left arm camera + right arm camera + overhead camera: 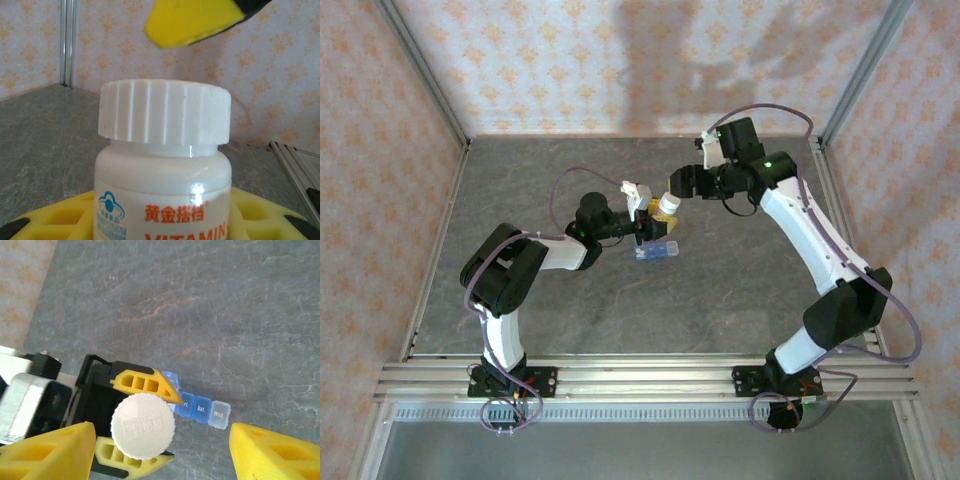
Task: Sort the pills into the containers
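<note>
Nearest me, along the bottom of the top view, both arm bases sit bolted to the aluminium rail (640, 372). From there the left arm (505, 275) reaches up toward mid-frame. The right arm (820, 250) climbs the right side and bends back toward centre.

Just below centre of that view the pill-organizer strip (657, 250) lies flat on the grey table (570, 330), translucent blue. In the right wrist view it runs rightward from centre frame. Its lids read "Sat." and "Wed.", its right-end compartment is paler, and its left end is hidden under the left arm's upper finger.

Directly above the strip in the top view, my left gripper (655, 218) is clamped on the white bottle (667, 205). The right wrist view shows its yellow fingers (142, 382) pressed against either side, with the ribbed cap (142, 426) on top. In the left wrist view the bottle stands upright at centre frame, with orange lettering. I cannot tell whether its base rests on the table.

Beyond it, my right gripper (682, 182) hangs spread wide, grasping nothing. In its own wrist view its fingertips sit in the lower corners with the cap between them, nearer the left one but apart from both.

Farthest back, the patterned back wall (640, 70) crosses the top of the frame.
</note>
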